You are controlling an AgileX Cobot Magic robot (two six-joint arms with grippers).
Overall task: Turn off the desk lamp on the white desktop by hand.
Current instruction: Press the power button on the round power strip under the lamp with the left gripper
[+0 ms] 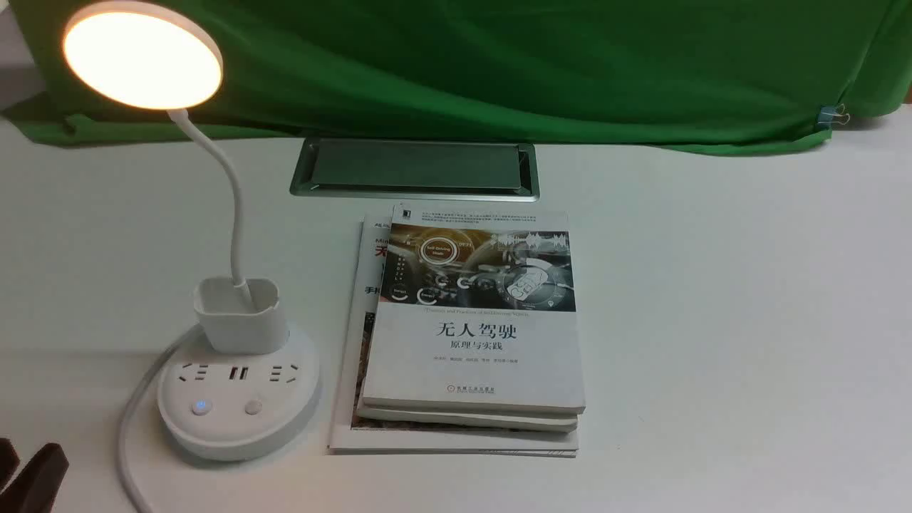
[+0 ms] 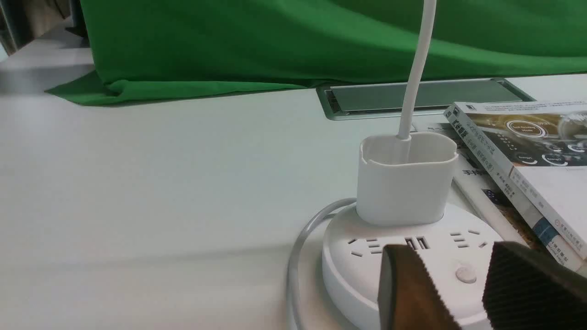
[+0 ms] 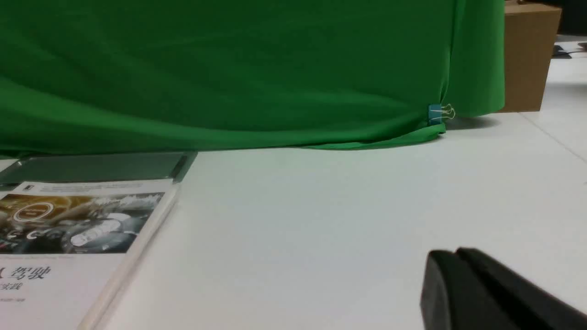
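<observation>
The left gripper [image 1: 25, 470] shows in the front view only as two dark fingertips at the lower left corner, near the desk lamp [image 1: 241, 317] but apart from it; their spread cannot be judged here. The lamp stands on the left part of the white table [image 1: 712, 320]. Its disc head [image 1: 142, 55] glows warm, and its thin neck curves down into the square cup [image 1: 235, 335] on the round base [image 1: 239, 431]. On the base's top, the left button [image 1: 201, 407] shows a blue light and the right button [image 1: 252, 407] is plain. A white cable [image 1: 132, 427] loops off the base's left side. Just right of the base lies a stack of books [image 1: 474, 356], and beyond it is the silver-framed cable hatch [image 1: 415, 169]. Behind everything is the green cloth [image 1: 499, 64] with a binder clip [image 1: 830, 115].

In the left wrist view the gripper's jaws stand moderately apart, holding nothing, at the near edge of the base. The plain button shows in the gap between them. They do not touch the base.

In the right wrist view the right gripper [image 3: 458, 256] has its black fingers pressed together, empty, over bare table well to the right of the books.
</observation>
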